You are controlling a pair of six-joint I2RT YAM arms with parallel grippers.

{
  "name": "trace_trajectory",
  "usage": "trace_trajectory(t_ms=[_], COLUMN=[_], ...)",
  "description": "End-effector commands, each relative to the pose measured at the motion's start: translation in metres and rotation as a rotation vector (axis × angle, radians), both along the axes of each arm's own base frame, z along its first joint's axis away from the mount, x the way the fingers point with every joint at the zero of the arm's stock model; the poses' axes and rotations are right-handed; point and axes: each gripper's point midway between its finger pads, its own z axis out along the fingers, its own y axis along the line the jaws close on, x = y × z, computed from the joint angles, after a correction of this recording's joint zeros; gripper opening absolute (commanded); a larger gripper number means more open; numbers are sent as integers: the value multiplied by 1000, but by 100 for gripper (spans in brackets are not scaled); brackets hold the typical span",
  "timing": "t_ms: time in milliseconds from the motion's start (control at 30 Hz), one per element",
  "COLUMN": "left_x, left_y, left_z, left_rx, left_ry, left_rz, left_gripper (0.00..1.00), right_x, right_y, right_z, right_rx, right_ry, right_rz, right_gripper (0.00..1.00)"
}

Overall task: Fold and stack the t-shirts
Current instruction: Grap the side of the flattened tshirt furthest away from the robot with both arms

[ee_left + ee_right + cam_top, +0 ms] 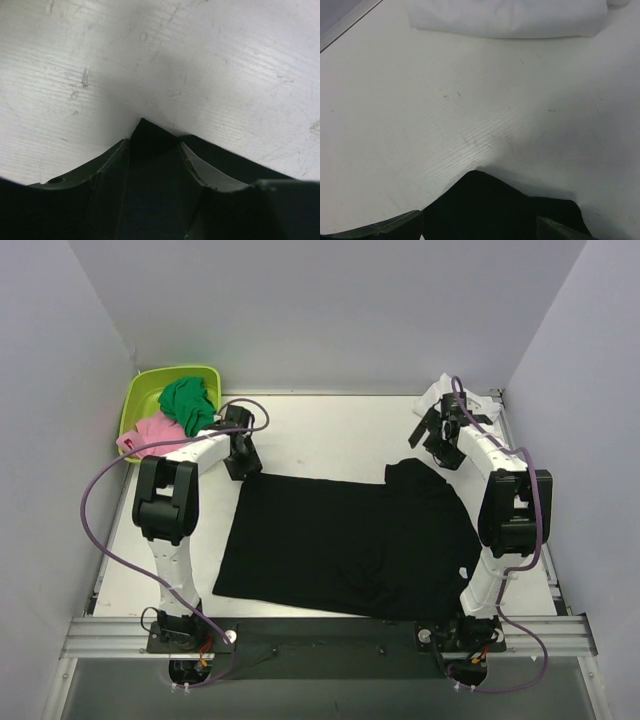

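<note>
From above, the black t-shirt (350, 545) lies spread over the near middle of the tabletop (330, 435), with its far right part bunched up. The white t-shirt (437, 395) sits in the far right corner, well apart from it. Only this view shows the lime-green tub (135, 400) at the far left, holding a green cloth (187, 403) and a pink cloth (145, 433).

The left hand (243, 462) is down at the black shirt's far left corner. Its wrist camera adds what the overhead cannot: the pointed cloth corner lies between the two fingers (100, 172), which stand partly apart. Whether they pinch the cloth, I cannot tell.

The right hand (445, 445) is between the two shirts. Its wrist view shows the fingers spread wide and holding nothing, a black fold just between them and the white shirt lying folded beyond bare tabletop.
</note>
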Motion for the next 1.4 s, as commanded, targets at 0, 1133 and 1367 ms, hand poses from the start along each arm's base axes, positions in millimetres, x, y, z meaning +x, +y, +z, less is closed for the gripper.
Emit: trace_trajectory(t_ms=[0, 1133, 1367], left_x=[-21, -40, -39], left_y=[4, 21, 25], left_z=[-21, -28, -30], left_rx=[79, 54, 54], left_ry=[100, 114, 117], left_rz=[-13, 51, 64], left_gripper=[50, 0, 0], right_x=[-5, 26, 13], right_y=[3, -10, -7], right_z=[7, -64, -69], right_rx=[15, -5, 10], right_ry=[-21, 110, 132], right_rz=[3, 21, 29], right_gripper=[95, 73, 63])
